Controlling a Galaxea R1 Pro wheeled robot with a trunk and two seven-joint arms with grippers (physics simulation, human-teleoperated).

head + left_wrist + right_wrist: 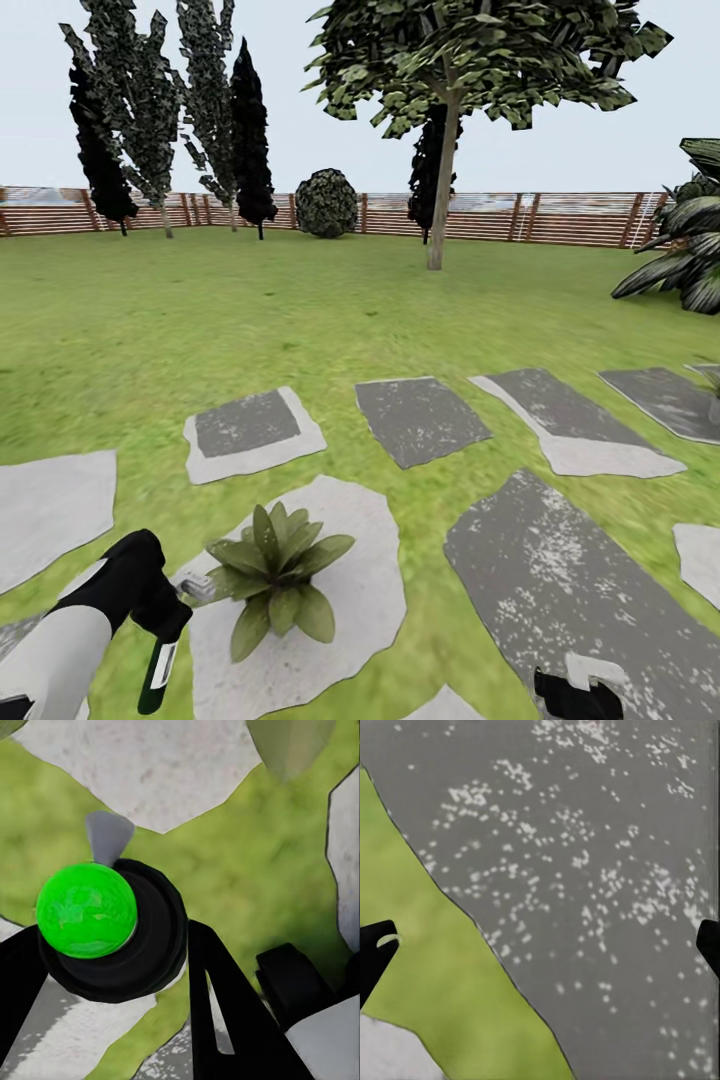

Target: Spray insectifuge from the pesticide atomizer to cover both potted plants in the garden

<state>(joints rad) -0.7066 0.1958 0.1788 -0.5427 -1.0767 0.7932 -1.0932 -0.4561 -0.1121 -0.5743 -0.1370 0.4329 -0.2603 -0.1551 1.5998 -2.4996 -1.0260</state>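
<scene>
- Where the head view looks down over the lawn (300,320), the left hand (165,625) sits low at the left, pinching the atomizer (158,672).
- Atomizer: dark bottle with a pale label, hanging down from the left hand over the edge of a pale stone (340,600). In the left wrist view its round dark body (127,937) sits between the black fingers (225,1012), with a bright green ball (86,910) on it and a small grey nozzle (109,836) beyond the ball.
- Plant (275,575): rosette of pointed green leaves standing on the pale stone, just beside the left hand. The pot cannot be made out under the leaves. One leaf tip (289,746) shows in the left wrist view.
- Left arm (70,640): white forearm, black wrist.
- Right hand (578,697): at the bottom edge of the head view, over a dark speckled stone (570,590). In the right wrist view its fingertips (375,952) stand spread wide apart, nothing between them, above speckled grey stone (607,870) and grass (457,982).
- Stepping stones: a row of grey slabs (420,420) with pale borders crossing the lawn beyond the plant.
- Fence (560,218): brown slats along the far edge.
- Trees: dark cypresses (160,110) at the far left, a broad tree (445,130) in the middle, a round bush (326,203) by the fence.
- Palm fronds (685,250) at the right edge.
</scene>
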